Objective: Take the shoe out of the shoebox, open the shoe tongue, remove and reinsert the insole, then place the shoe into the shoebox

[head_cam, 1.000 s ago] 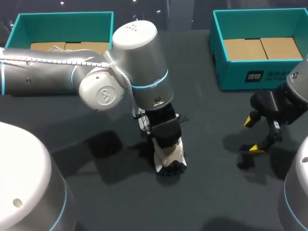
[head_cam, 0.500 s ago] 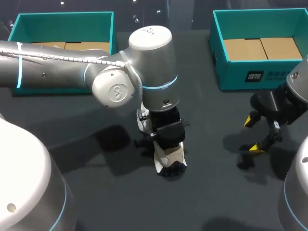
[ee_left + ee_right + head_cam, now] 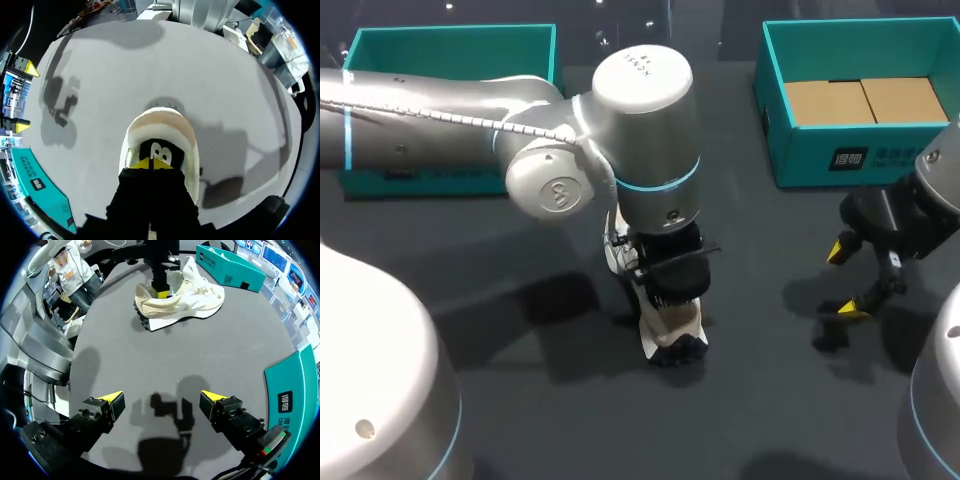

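Observation:
A cream shoe [image 3: 674,336] with a dark lugged sole stands on the dark table near the middle. My left arm reaches in over it, and the left gripper [image 3: 152,162] is shut, its yellow tips down inside the shoe's opening [image 3: 160,122] on the black-marked insole [image 3: 161,149]. I cannot tell whether anything is pinched between the tips. From the right wrist view the shoe [image 3: 190,300] shows side-on with its tongue [image 3: 192,265] raised and the left gripper [image 3: 161,291] in its opening. My right gripper [image 3: 848,280] hangs open and holds nothing, well to the shoe's right and low over the table [image 3: 162,402].
An open teal shoebox [image 3: 840,150] with a cardboard floor stands at the back right, just behind the right gripper. A second teal box [image 3: 450,40] stands at the back left. Bare table lies between the shoe and the right gripper.
My left arm's wrist has swung a little to the right above the shoe. The shoe has hardly shifted. The right arm has not moved.

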Robot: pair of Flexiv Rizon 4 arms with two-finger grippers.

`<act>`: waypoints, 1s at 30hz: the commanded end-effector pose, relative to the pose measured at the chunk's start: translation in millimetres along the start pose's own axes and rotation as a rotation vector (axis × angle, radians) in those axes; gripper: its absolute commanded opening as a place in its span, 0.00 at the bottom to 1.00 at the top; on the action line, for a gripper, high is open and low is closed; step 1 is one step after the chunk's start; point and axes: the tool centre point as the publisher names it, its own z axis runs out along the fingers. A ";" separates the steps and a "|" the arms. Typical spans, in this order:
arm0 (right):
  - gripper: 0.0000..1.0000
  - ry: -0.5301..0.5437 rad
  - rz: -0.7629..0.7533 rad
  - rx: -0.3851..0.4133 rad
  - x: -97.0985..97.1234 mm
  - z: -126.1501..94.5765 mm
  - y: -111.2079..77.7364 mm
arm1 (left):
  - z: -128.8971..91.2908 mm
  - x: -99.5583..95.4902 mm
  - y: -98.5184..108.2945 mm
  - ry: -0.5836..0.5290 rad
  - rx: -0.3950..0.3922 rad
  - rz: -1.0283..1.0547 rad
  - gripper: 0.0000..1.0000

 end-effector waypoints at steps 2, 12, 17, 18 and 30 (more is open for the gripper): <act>1.00 -0.002 0.000 0.000 1.3 0.1 -0.6 | -16.6 6.9 9.2 0.000 -0.046 -0.010 0.00; 1.00 -0.002 0.000 0.000 1.3 0.1 -0.6 | -15.7 -4.3 29.9 0.020 -0.097 -0.033 0.00; 1.00 -0.002 0.000 0.000 1.3 0.1 -0.6 | -16.0 -5.3 32.5 0.038 -0.108 -0.028 0.15; 1.00 -0.002 0.000 0.000 1.3 0.1 -0.6 | -16.0 -5.0 32.6 0.040 -0.109 -0.027 0.21; 1.00 -0.002 0.000 0.000 1.3 0.1 -0.6 | -16.4 4.1 36.7 0.069 -0.123 -0.001 0.50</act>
